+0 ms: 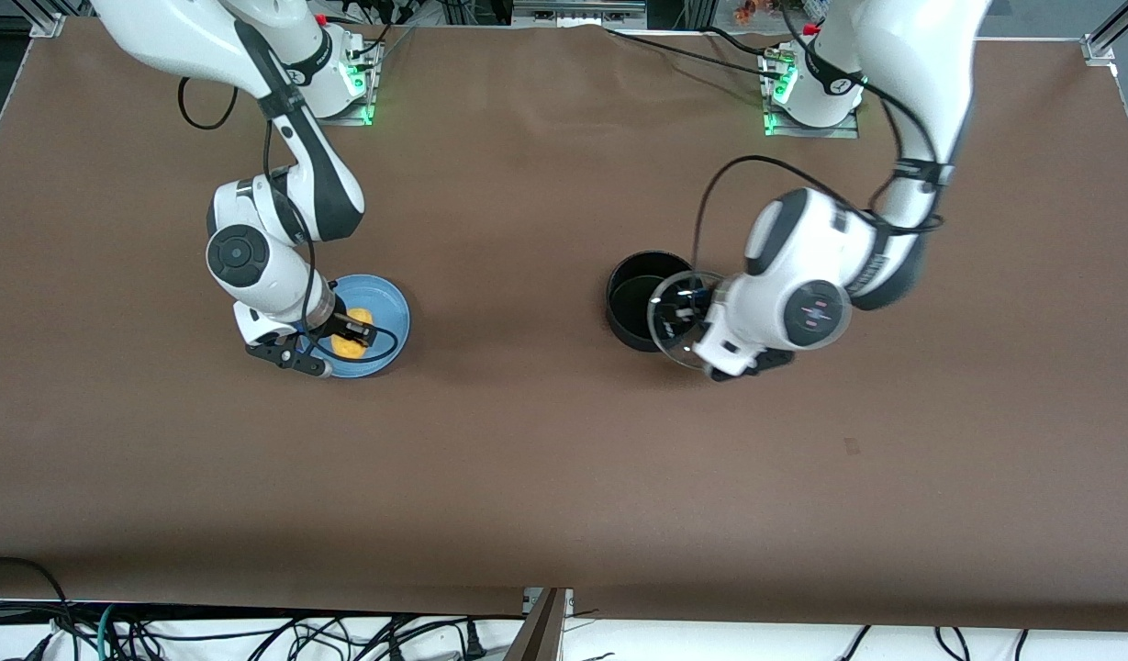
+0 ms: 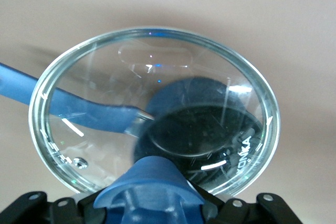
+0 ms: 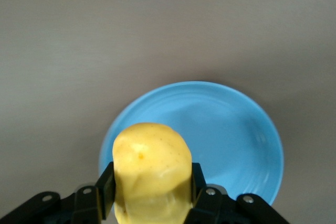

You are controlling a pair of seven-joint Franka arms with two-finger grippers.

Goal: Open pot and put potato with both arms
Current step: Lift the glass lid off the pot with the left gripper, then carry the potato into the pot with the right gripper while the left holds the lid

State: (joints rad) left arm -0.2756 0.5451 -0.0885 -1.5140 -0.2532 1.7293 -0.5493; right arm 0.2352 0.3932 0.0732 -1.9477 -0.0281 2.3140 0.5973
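Note:
The black pot stands open on the brown table. My left gripper is shut on the blue knob of the clear glass lid and holds it tilted, just above the pot's rim. In the left wrist view the pot and its blue handle show through the lid. My right gripper is shut on the yellow potato and holds it a little above the light-blue plate. In the right wrist view the potato sits between the black fingers, over the plate.
The plate lies toward the right arm's end of the table, the pot toward the left arm's end, with bare brown table between them. Both arm bases stand along the table's back edge. Cables hang below the edge nearest the camera.

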